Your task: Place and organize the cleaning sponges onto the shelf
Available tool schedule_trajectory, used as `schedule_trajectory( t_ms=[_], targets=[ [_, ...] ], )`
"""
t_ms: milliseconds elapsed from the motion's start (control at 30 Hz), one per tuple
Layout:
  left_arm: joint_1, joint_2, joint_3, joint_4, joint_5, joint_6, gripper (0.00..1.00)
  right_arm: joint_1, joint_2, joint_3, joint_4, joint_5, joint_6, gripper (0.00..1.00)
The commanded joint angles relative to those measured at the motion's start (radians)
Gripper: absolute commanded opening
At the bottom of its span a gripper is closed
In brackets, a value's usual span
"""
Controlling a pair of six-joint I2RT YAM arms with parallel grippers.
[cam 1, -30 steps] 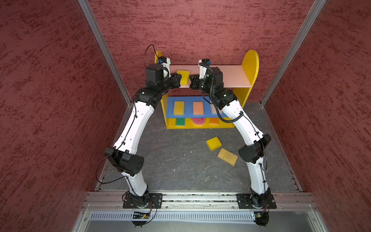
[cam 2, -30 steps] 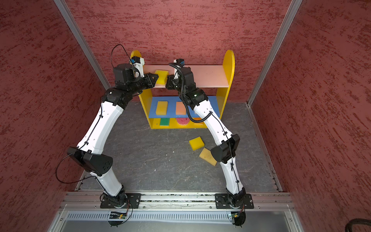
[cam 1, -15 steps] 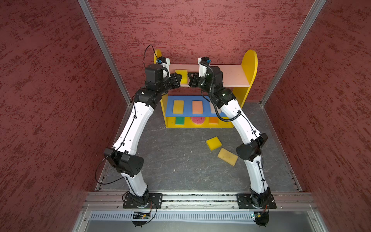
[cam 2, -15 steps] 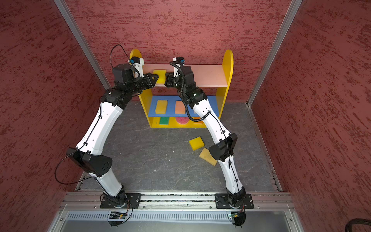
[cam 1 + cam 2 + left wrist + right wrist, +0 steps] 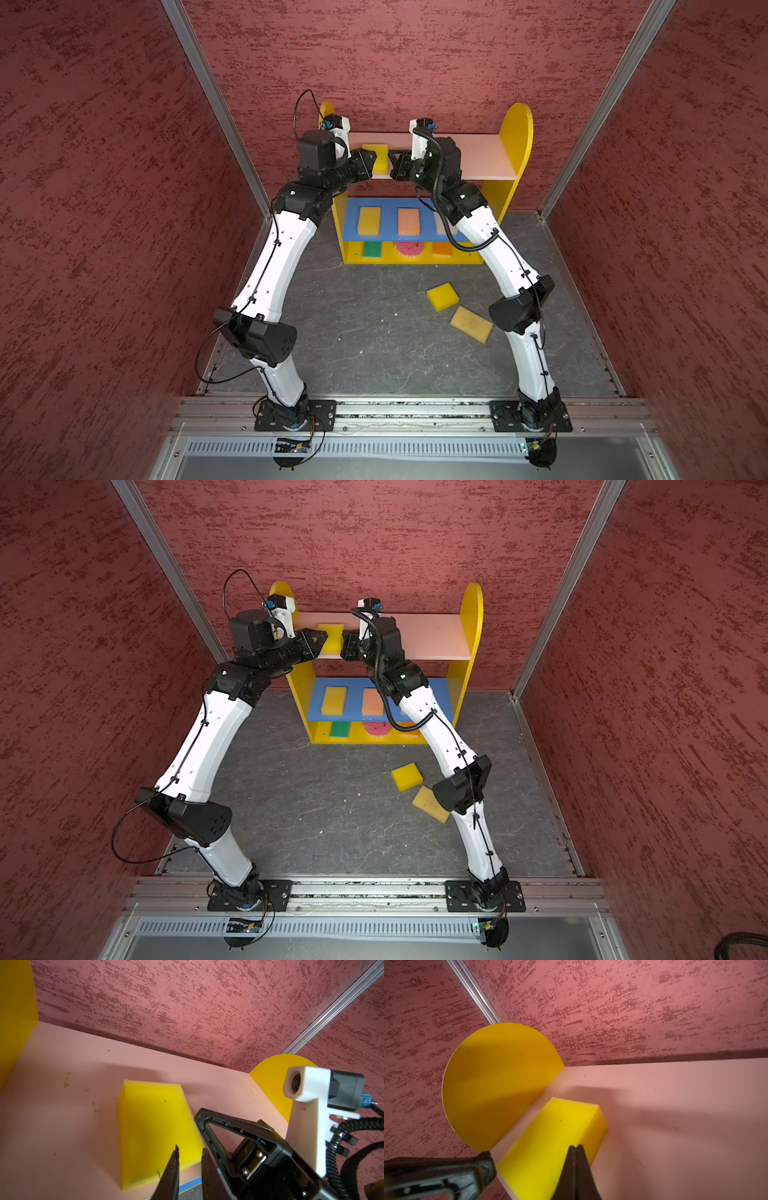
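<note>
We see the bright yellow rectangular foam sponge [image 5: 153, 1122] lying flat on the pale pink top board [image 5: 482, 158] of the yellow-sided shelf [image 5: 517, 133], toward its left end. Our left tool [image 5: 190, 1153] is just beside the sponge, fingers slightly apart and gripping nothing. Our right tool [image 5: 575, 1148], fingers pressed together, is at the sponge's other side. A yellow foam block [image 5: 442, 296] and a tan foam block [image 5: 471, 324] lie on the dark grey worktop [image 5: 353, 332] before the shelf.

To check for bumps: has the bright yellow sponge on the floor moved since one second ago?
No. The yellow sponge still lies just as far from the shelf front, beside the tan sponge.
</note>
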State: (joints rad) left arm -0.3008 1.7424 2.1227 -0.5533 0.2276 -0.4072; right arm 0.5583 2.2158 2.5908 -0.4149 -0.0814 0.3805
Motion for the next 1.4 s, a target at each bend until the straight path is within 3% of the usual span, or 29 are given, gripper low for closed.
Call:
schedule_trajectory(
  t_ms=[0,200,367,567,1033,1367],
  targets=[
    [0.008,-0.068,-0.037,0.026,0.005,0.015,0.2,-0.017,-0.024,-0.074,0.018,0.022,-0.002,0.03],
    [-0.015,-0.151,-0.166,0.087,0.02,-0.006,0.07,-0.018,-0.075,-0.146,0.046,0.029,-0.005,0.05],
    [-0.03,-0.152,-0.191,0.104,0.028,-0.019,0.04,-0.019,-0.086,-0.17,0.053,0.018,0.008,0.06],
    [-0.044,-0.087,-0.147,0.082,0.038,-0.027,0.04,-0.02,-0.099,-0.173,0.054,0.016,0.008,0.11],
    [-0.044,0.04,-0.025,0.057,0.039,-0.042,0.03,-0.026,-0.13,-0.22,0.069,0.017,-0.008,0.13],
    [-0.043,0.054,-0.023,0.05,0.028,-0.038,0.03,-0.035,-0.133,-0.234,0.082,0.009,-0.003,0.14]
  ],
)
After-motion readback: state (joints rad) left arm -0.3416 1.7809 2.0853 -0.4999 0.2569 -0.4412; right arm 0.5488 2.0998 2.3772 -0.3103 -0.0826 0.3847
